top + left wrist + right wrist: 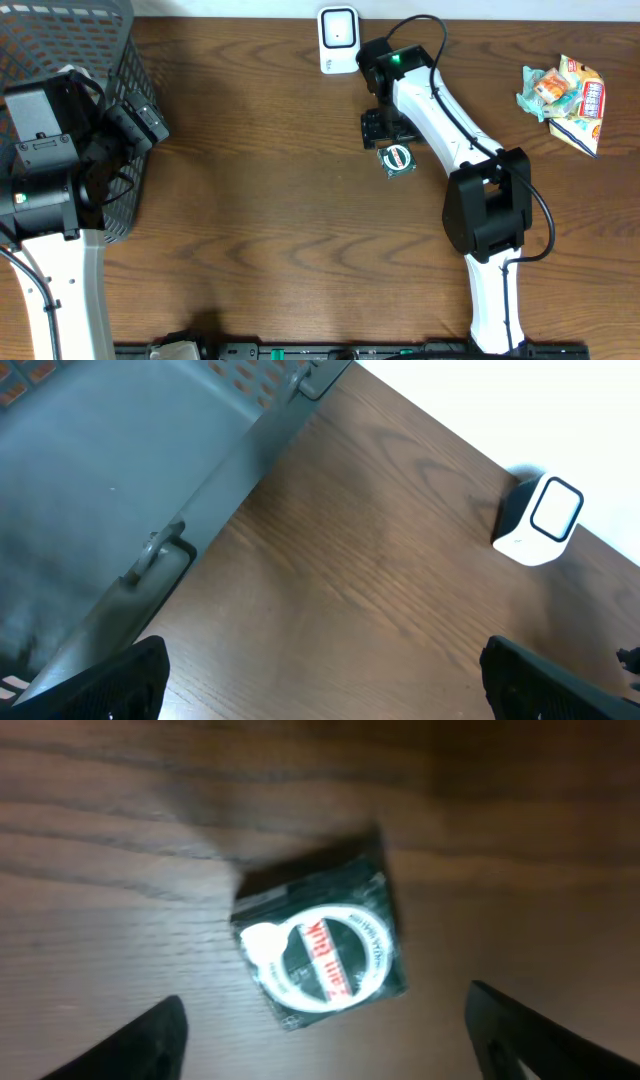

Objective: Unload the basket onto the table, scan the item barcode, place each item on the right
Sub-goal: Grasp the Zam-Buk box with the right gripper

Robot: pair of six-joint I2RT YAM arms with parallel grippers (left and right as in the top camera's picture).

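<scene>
The item is a small dark green square packet with a white ring label. It lies flat on the wooden table, just below the right gripper. In the right wrist view the packet rests on the wood, free of both fingers, and the right gripper is open with nothing in it. The white barcode scanner stands at the back edge, a short way behind the packet. My left gripper is open beside the basket, far from the packet. The left wrist view has the scanner at the right and the left gripper wide open.
A grey mesh basket fills the back left corner, with its rim close to the left gripper. A heap of colourful snack packets lies at the back right. Bare wood lies between the two arms.
</scene>
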